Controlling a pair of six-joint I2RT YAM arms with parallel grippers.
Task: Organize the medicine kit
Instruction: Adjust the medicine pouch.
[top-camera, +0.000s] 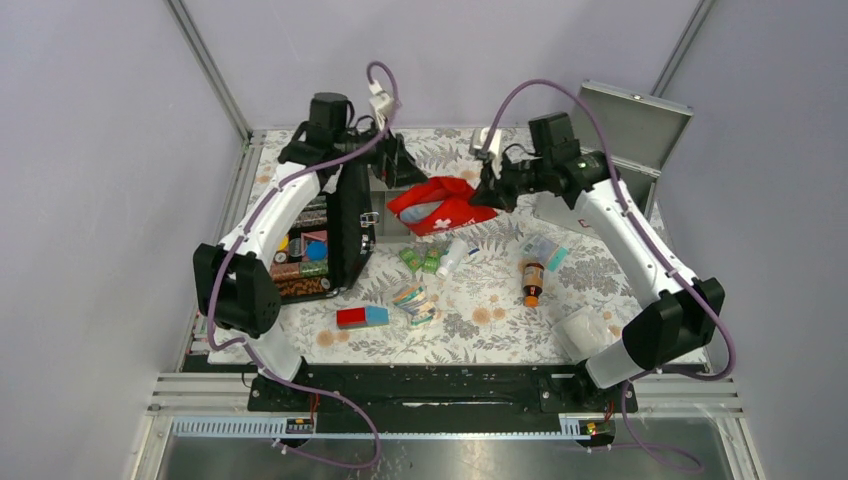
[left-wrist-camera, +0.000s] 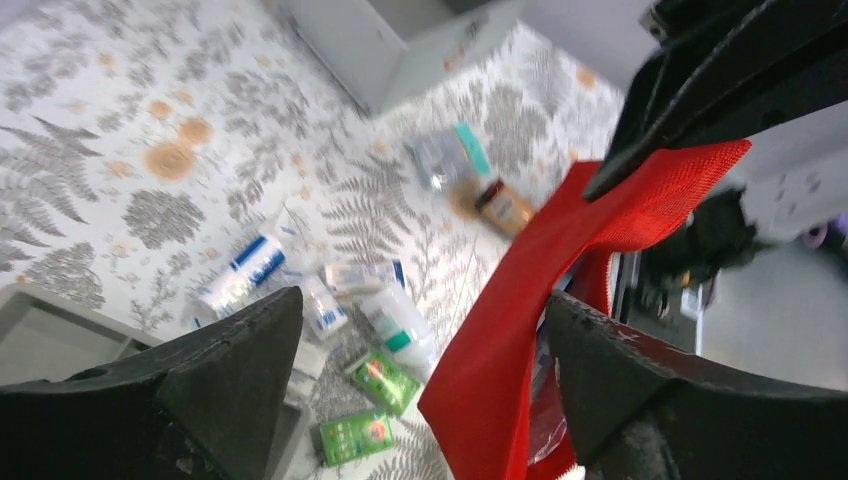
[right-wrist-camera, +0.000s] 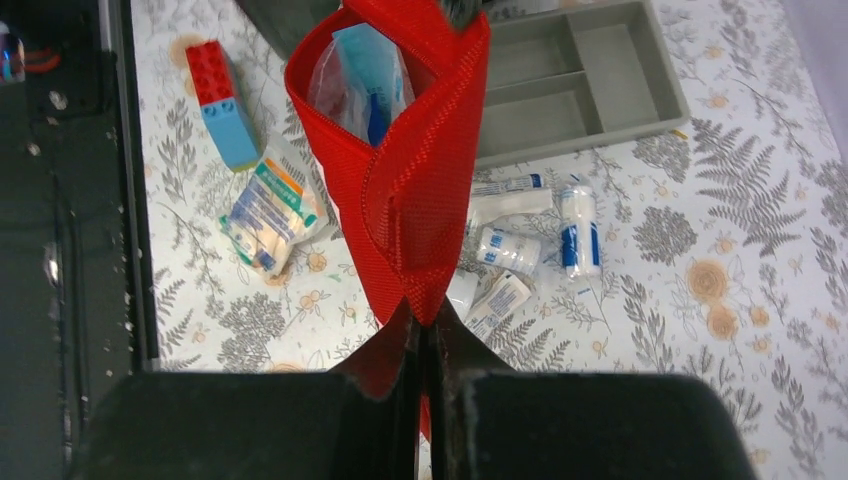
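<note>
The soft red pouch (top-camera: 440, 205) hangs above the floral table, its mouth open and packets showing inside (right-wrist-camera: 365, 80). My right gripper (right-wrist-camera: 428, 335) is shut on a corner of the pouch's red fabric (right-wrist-camera: 425, 220). My left gripper (left-wrist-camera: 425, 380) is open at the pouch's other side (top-camera: 405, 170). The red cloth (left-wrist-camera: 500, 340) lies between its fingers, close to the right finger (left-wrist-camera: 640, 380). The medicine kit (top-camera: 630, 125) is the grey metal box at the back right with its lid raised (left-wrist-camera: 400, 45). My right arm partly covers the box.
A grey divided tray (right-wrist-camera: 580, 80) lies near the pouch. Below it are green packets (left-wrist-camera: 385, 380), a white bottle (left-wrist-camera: 400, 330), bandage rolls (right-wrist-camera: 580, 225), a brown bottle (top-camera: 532, 280), a bag of strips (right-wrist-camera: 268, 215) and a red-blue block (top-camera: 362, 317). A black case (top-camera: 315, 250) stands open at left.
</note>
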